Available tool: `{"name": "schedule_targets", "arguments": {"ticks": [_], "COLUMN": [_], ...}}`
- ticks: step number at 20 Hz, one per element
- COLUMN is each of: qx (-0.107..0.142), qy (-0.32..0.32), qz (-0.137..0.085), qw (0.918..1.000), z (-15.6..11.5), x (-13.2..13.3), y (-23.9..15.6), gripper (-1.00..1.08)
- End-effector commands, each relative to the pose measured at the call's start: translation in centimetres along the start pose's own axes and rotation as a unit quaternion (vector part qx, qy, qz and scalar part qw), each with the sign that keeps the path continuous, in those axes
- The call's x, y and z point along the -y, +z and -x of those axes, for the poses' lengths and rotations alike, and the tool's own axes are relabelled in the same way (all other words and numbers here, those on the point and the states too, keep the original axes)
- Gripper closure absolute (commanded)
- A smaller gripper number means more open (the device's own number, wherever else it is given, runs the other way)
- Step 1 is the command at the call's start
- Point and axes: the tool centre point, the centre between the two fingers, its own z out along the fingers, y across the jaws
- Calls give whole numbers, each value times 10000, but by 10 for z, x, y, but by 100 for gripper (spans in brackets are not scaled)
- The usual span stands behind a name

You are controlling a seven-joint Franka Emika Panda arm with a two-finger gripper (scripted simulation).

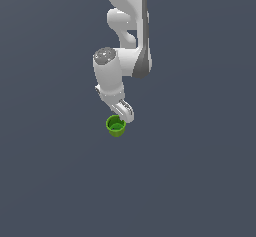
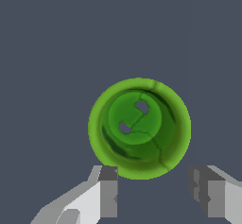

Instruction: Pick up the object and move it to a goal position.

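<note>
The object, a small bright green cup, stands upright on the dark grey floor with its darker inside showing. In the wrist view I look straight down into the cup. My gripper hangs just above the cup, close to its rim on the exterior view's right. In the wrist view the gripper is open and empty, its two fingers wide apart. One fingertip overlaps the cup's rim and the other is clear of it. Most of the cup lies outside the gap between the fingers.
A plain dark grey floor fills both views. The white arm reaches down from the exterior view's top. No other objects show.
</note>
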Motion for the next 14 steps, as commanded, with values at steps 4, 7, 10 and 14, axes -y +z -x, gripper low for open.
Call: {"name": "schedule_targets", "arguments": {"ticks": [4,7,10,14], "qx": [-3,-5,-7,-10], "qy": [945,1347,1666,1961], "qz": [-68,-94,-114,-132], "qw": [9955,9908,9860,9805], "z": [1,2,2,3], "x": [-14,-20,-26,-31], "y": [8,11,14,16], "gripper": [-20,-20,-20,-20]}}
